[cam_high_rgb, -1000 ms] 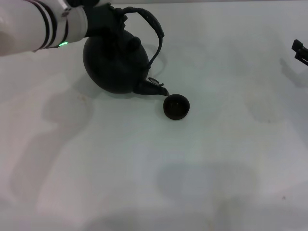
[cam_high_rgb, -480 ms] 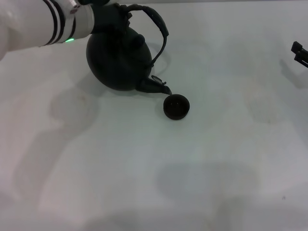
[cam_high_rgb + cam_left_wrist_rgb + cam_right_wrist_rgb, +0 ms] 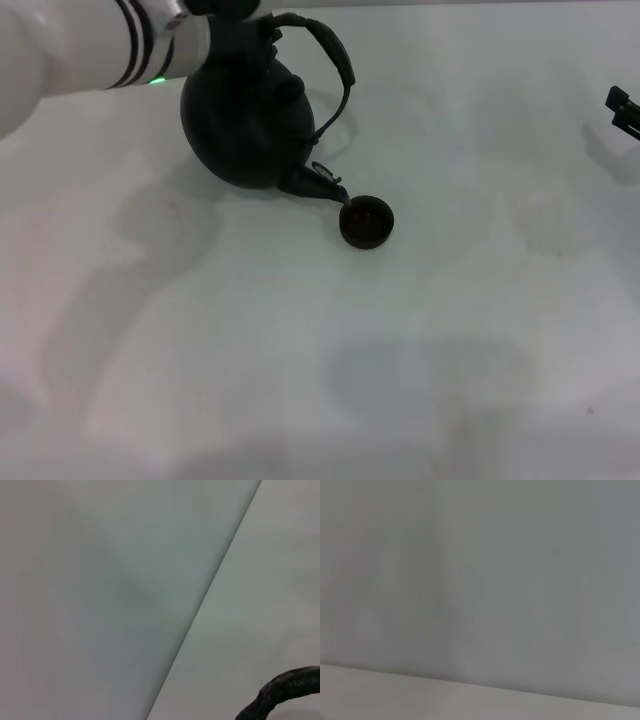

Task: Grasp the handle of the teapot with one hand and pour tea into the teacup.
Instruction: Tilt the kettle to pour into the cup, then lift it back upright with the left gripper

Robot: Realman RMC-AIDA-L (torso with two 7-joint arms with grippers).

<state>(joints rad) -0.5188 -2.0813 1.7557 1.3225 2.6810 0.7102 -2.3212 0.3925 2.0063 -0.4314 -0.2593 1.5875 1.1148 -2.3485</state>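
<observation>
The matte black teapot (image 3: 245,120) hangs tilted in the head view at the upper left, its spout (image 3: 320,183) pointing down at the rim of the teacup (image 3: 366,222). The small dark teacup stands on the white table just right of the spout tip. My left gripper (image 3: 238,25) is shut on the left end of the arched handle (image 3: 338,58), above the pot's body. A bit of the handle also shows in the left wrist view (image 3: 285,690). My right gripper (image 3: 625,108) is parked at the right edge, far from the pot.
The white table (image 3: 320,350) carries only faint shadows in front of the cup. The right wrist view shows a plain grey surface with a paler strip below it.
My left arm has moved a little to the right with the teapot. The pot has tipped further, and its spout has come down closer to the cup's rim. The cup has not moved.
</observation>
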